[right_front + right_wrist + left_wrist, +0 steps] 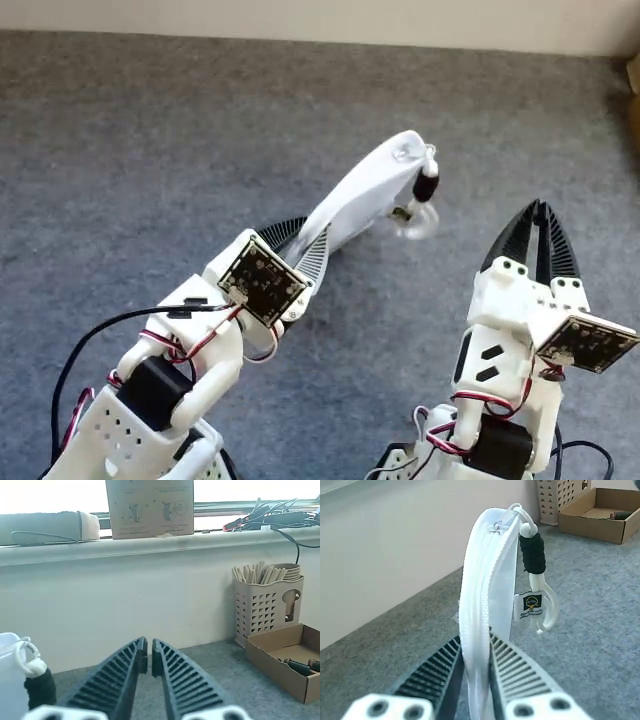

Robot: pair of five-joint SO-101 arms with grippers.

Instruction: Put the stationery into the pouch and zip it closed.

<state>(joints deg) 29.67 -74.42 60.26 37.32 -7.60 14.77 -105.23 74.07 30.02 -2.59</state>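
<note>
Gripping the pouch (360, 195) by one end, the left claw (300, 248) is pinched tight on it, with both ribbed fingers (515, 665) pressed against the white fabric. Grey carpet (130, 150) covers the work area, and a pale wall (300, 15) runs along its far edge. The left arm (190, 350) and right arm (510, 370) sit side by side at the near edge, apart from each other. The pouch is long and white and appears lifted off the carpet. It sticks out past the left claw's tips toward the wall, slanting toward the right arm's side. In the left wrist view it stands on edge between the fingers. The zip (480, 595) faces the camera and looks closed along the stretch that shows, with the slider at the far end. The right claw (538, 215) points at the wall, near the pouch's far end but not touching it. Its jaws are almost together with only a thin slit between them, and there is nothing in it. A cardboard box (270, 672) lies on the carpet by the wall with some dark items inside, too small to tell. A perforated basket (265, 610) stands just beside the box, holding wooden sticks (262, 573). A pull cord (532, 552), black-wrapped with a white loop, hangs from the pouch's far end. A small label (528, 606) is on the pouch side just beside the cord.
</note>
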